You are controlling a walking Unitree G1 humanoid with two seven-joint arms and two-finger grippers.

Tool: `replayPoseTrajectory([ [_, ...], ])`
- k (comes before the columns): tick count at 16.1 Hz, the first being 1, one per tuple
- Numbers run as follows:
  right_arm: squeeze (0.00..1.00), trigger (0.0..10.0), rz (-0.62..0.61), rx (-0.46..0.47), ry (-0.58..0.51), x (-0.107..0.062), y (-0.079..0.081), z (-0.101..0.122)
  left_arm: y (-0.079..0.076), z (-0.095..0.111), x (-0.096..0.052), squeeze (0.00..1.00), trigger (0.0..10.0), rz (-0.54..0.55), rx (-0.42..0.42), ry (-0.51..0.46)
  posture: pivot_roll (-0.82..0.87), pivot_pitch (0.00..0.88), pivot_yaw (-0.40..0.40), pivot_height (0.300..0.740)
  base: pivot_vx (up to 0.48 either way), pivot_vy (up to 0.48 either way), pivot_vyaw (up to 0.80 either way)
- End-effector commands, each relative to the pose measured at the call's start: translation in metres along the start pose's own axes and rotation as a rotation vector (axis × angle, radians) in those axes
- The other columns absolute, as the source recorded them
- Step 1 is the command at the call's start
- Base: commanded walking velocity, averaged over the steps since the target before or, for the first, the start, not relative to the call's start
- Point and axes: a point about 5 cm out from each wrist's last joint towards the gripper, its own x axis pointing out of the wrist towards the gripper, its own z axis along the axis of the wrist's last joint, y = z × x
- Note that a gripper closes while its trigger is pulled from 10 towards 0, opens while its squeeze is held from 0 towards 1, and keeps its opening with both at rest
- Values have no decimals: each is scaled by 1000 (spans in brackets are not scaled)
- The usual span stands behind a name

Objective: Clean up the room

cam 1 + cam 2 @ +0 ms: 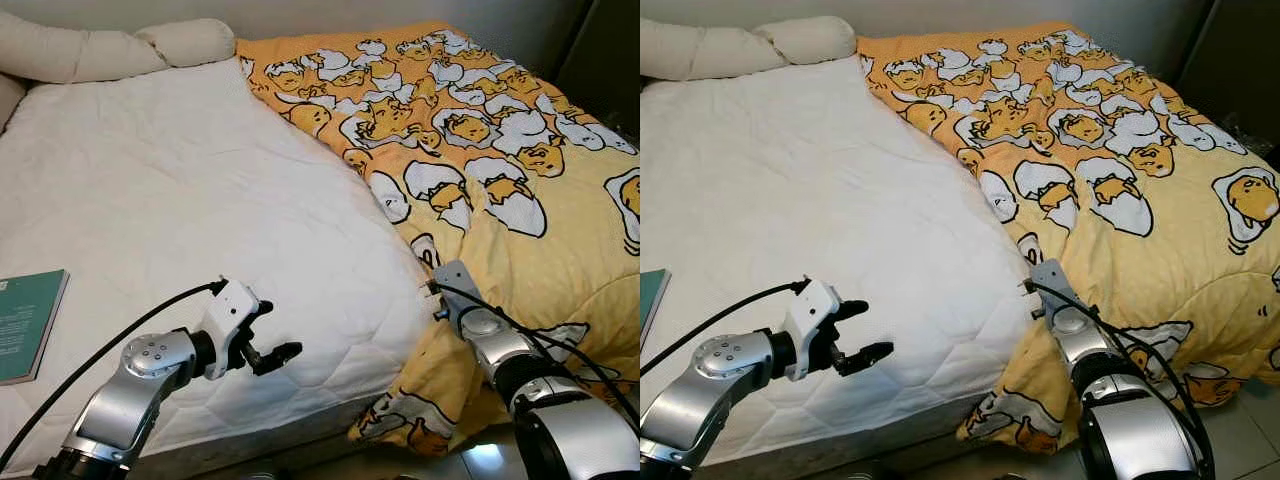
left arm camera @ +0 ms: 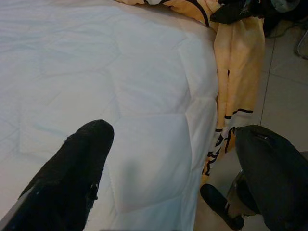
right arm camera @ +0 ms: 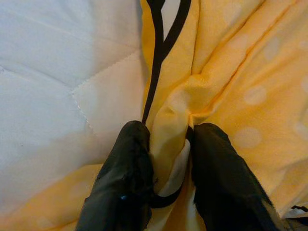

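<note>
Bedroom, bed occupying most of it: white quilted mattress (image 1: 180, 200) lying bare across the left half, cream pillows (image 1: 100, 45) resting against the head end, teal book (image 1: 28, 322) sitting near the left edge.

Yellow duvet (image 1: 500, 170), printed with egg characters, covering the right half only, its near corner drooping over the foot of the bed toward the tiled floor (image 2: 284, 96).

Right gripper (image 3: 168, 173) pinching a bunched fold of the duvet's edge between both black fingers, right at the border with the mattress.

Left gripper (image 1: 262, 338) hovering above the mattress near the foot edge, fingers spread apart, holding nothing.

Risks, judging from here:
- Fold sitting deep between the fingers, though still possibly slipping out under a hard pull.
- Pulling from one corner alone, probably dragging the duvet askew or bunching it rather than spreading it.
- Hanging corner possibly sliding further to the floor, weight working against the grip.
- Book possibly getting buried if the cover travels across.
</note>
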Motion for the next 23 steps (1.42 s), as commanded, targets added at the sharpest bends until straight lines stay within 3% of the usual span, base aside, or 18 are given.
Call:
replayPoseTrajectory([
  [1,0,0,-8,9,-8,0,-5,4,-1,1,-2,388,10000,-8,8,7,132,0,44,740,0,0,0],
  [8,0,0,14,17,-6,0,-8,0,-3,1,-2,392,10000,-17,9,8,127,0,47,740,0,0,0],
  [13,0,0,116,17,-52,-1,-7,1,-3,1,0,392,10000,-22,8,6,119,0,47,740,0,0,0],
  [16,0,0,331,59,-182,-6,3,15,-3,0,0,392,10000,-24,7,6,113,0,53,740,0,0,0],
  [17,0,0,561,59,-319,-20,8,26,-4,0,0,392,10000,-27,7,9,110,0,56,740,0,0,0],
  [18,0,0,747,15,-417,-38,12,32,-4,-1,-1,388,10000,-30,7,12,106,0,61,740,0,0,0],
  [19,0,0,829,-27,-443,-47,12,32,-4,-1,-1,388,10000,-32,7,14,103,0,63,740,0,0,0],
  [20,0,0,991,-102,-469,-67,13,30,-4,-1,-1,388,10000,-36,9,16,100,0,67,740,0,0,0],
  [21,0,0,1153,-181,-458,-87,15,23,-5,-1,-1,388,10000,-40,10,17,99,0,68,740,0,0,0],
  [23,0,0,1351,-287,-415,-116,16,10,-6,-1,-1,392,10000,-45,12,19,100,0,68,740,0,0,0],
])
